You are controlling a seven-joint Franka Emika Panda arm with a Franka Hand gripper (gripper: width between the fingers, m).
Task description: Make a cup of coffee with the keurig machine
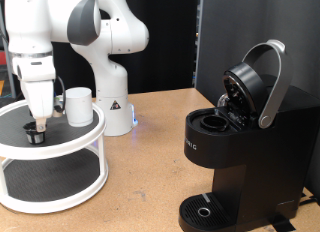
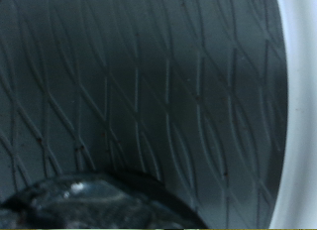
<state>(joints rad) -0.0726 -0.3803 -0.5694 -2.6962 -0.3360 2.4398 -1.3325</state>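
The keurig machine [image 1: 235, 152] stands at the exterior view's right, matte black, with its silver-grey lid handle [image 1: 272, 87] raised and the pod chamber open. The white cup [image 1: 78, 105] stands on the top tier of a round white stand [image 1: 60, 152] at the left. My gripper [image 1: 40, 128] is lowered onto that tier just left of the cup, right over a small dark coffee pod [image 1: 37, 137]. The wrist view shows the black mesh top and the pod's shiny dark top [image 2: 89, 198] close up. My fingers do not show in the wrist view.
The stand has a second mesh tier below [image 1: 45, 177] and a white rim, which also shows in the wrist view [image 2: 297, 111]. The robot's base [image 1: 112, 102] stands behind the stand. The machine's drip tray [image 1: 205, 210] sits at the front on the wooden table [image 1: 140, 182].
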